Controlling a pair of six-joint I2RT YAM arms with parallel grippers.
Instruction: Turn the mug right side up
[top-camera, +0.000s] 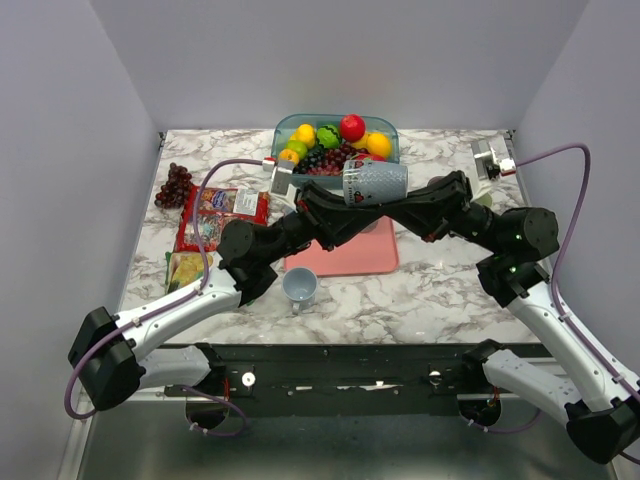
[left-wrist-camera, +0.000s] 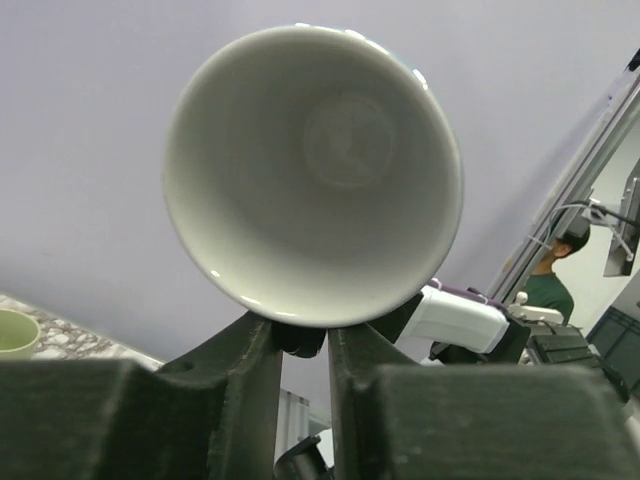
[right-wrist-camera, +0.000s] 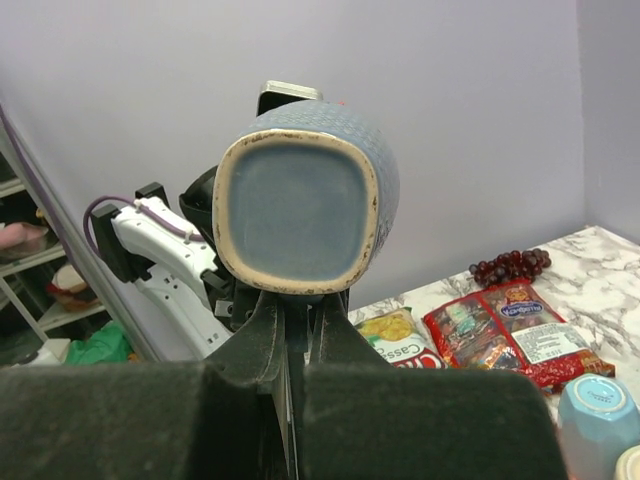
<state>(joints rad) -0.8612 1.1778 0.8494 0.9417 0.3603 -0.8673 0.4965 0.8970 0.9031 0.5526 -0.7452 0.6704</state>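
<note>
Inspecting the mug (top-camera: 375, 183), we find it sideways above the pink board (top-camera: 345, 260), likely mid-handover: left gripper (left-wrist-camera: 305, 335) pinches its handle; right gripper (right-wrist-camera: 297, 308) sits narrow beneath its base, grasp unconfirmed.

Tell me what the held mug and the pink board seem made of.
The mug looks like glazed ceramic: glossy pale interior, dimpled blue outside, bare beige ring round its base. The pink board is probably plastic, perhaps silicone: flat, matte, evenly coloured.

Fruit bowl (top-camera: 282, 130), grapes (top-camera: 174, 186), snack packets (top-camera: 222, 208), pink board (top-camera: 355, 258)
</note>
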